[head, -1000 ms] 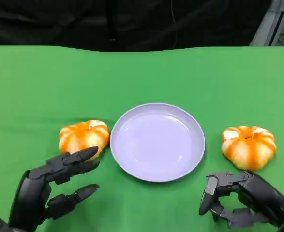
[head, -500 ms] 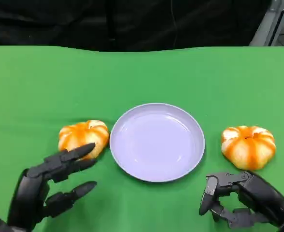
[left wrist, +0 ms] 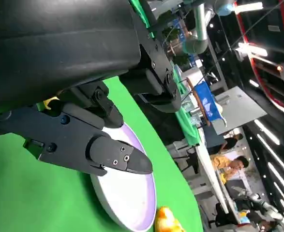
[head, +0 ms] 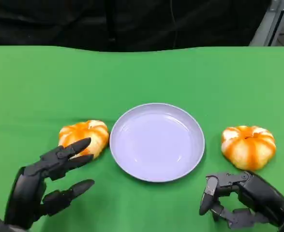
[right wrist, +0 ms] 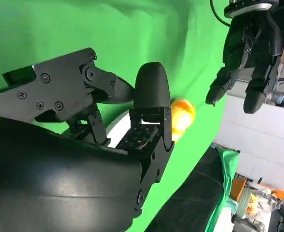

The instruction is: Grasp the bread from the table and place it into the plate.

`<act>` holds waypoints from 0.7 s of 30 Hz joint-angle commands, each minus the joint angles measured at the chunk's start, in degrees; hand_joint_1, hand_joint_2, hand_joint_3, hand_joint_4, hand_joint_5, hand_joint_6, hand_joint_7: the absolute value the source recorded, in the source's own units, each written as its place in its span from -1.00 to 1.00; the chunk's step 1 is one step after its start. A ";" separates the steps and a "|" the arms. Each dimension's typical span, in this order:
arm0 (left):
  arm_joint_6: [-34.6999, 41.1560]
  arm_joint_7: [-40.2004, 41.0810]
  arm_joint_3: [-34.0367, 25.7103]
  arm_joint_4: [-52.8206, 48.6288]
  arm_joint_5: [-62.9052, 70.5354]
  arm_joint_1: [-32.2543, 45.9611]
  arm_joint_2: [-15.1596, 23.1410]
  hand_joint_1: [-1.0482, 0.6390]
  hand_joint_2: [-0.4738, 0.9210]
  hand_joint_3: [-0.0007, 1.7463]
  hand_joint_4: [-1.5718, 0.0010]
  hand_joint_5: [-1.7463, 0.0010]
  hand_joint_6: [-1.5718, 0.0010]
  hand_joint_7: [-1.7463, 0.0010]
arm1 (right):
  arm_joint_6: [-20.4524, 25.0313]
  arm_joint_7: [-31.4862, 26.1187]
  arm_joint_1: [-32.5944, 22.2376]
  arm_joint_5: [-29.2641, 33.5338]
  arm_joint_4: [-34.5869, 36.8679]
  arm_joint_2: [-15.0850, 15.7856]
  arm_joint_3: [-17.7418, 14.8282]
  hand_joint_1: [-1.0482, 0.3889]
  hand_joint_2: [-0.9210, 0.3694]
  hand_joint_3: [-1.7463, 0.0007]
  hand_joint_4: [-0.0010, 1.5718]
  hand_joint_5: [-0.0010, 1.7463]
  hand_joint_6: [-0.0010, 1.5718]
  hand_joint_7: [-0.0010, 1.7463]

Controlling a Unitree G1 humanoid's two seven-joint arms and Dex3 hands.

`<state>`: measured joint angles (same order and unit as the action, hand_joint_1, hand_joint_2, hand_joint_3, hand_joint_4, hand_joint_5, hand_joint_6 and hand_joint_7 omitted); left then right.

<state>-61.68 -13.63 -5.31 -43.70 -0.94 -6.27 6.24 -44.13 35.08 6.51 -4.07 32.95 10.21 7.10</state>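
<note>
Reaching in at the lower left of the head view, the left hand (head: 42, 186): matte black, hard-shelled, fingers spread apart and holding nothing, upper fingertips (head: 82, 143) overlapping the near edge of the left bread (head: 83, 137), contact not certain. That bread: a round, glossy bun, pumpkin-shaped, ridged in orange and cream, lying on the green cloth table (head: 142, 72) just beside the plate (head: 156, 141). The plate: a smooth, shallow, pale lavender disc at the centre, nothing on it. Right of it, apart from the rim, a second bread (head: 248, 146) of the same lobed shape. At the lower right, the right hand (head: 243, 198), jointed black, fingers curled inward around nothing, near that bun but clear of it.
</note>
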 commanded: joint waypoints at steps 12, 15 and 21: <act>0.69 6.90 -1.59 2.45 4.69 -3.06 4.37 -0.39 1.00 -0.92 0.15 1.00 0.25 1.00 | 0.15 -0.04 -0.46 -0.39 -0.61 0.97 -0.30 0.31 -0.76 0.15 -0.08 0.89 0.03 0.30; 0.69 7.02 -1.49 2.44 4.69 -3.05 4.42 -0.39 1.00 -0.92 0.15 1.00 0.25 1.00 | 0.15 -0.04 -0.46 -0.39 -0.61 0.97 -0.30 0.31 -0.77 0.15 -0.08 0.89 0.03 0.30; 0.50 13.85 -2.34 3.33 12.80 -4.19 6.09 -0.42 1.00 -0.92 0.09 0.98 0.20 0.98 | 0.49 0.22 -0.45 -0.80 -0.70 0.87 -0.32 0.31 -0.76 0.14 -0.07 0.90 0.03 0.30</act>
<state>-61.19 -1.98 -7.20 -41.12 10.53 -9.89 10.81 -44.10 35.09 6.46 -4.09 32.75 10.21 7.13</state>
